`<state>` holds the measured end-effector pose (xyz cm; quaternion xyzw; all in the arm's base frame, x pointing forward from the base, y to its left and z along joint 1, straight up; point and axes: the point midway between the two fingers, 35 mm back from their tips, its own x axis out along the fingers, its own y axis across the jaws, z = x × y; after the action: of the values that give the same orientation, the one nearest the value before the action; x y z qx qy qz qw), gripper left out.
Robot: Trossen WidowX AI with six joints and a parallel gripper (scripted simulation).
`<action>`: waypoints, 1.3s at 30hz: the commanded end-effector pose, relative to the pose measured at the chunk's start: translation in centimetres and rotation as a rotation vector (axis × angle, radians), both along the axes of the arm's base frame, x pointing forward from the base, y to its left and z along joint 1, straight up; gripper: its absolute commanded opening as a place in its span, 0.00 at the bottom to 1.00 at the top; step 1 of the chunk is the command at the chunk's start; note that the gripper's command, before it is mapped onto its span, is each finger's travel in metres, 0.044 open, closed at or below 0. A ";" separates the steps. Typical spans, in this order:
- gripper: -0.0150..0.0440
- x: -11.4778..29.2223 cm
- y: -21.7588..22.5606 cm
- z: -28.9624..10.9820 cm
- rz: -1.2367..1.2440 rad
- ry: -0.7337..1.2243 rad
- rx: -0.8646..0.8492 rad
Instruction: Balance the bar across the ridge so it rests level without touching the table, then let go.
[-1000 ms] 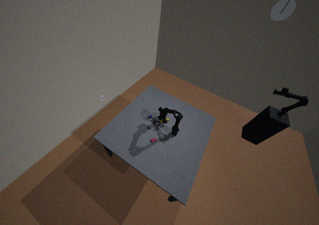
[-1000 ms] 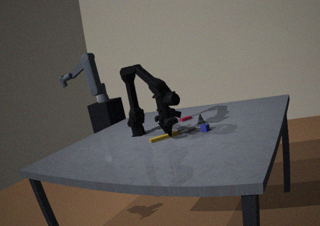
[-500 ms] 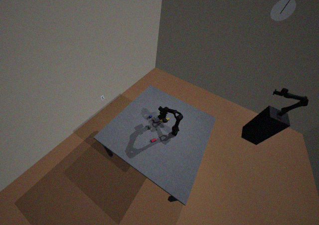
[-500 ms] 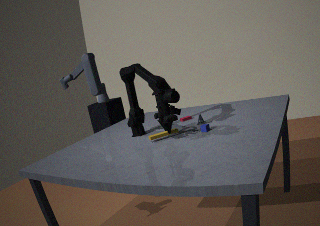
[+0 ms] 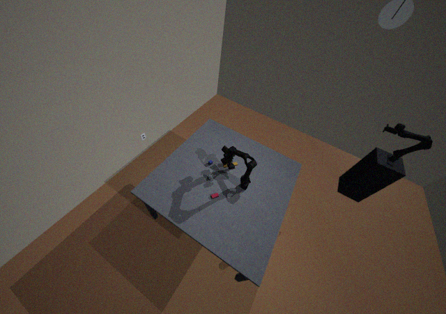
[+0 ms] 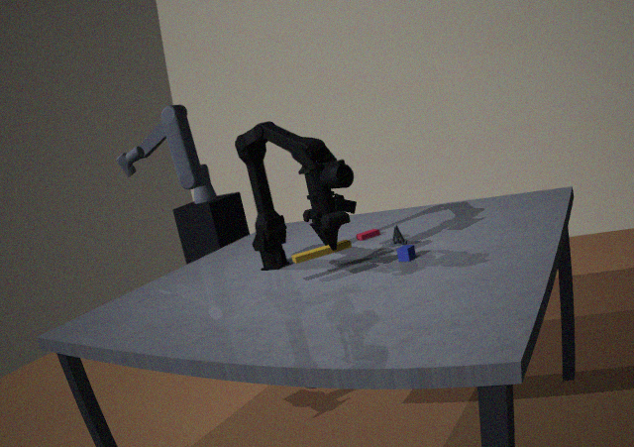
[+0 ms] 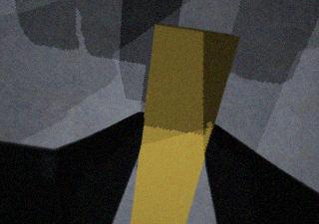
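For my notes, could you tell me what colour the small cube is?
Blue cube, clearest in the exterior view.
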<state>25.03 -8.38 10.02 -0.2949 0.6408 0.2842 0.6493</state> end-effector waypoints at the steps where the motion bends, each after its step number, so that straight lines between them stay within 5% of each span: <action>1: 0.25 0.1 0.0 1.1 0.003 -0.009 -0.001; 18: 0.25 -0.4 0.2 5.1 0.003 -0.009 0.000; 39: 0.25 4.3 4.6 6.0 -0.145 -0.015 0.008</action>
<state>28.68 -4.39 15.79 -0.2540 0.6535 0.2438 0.6701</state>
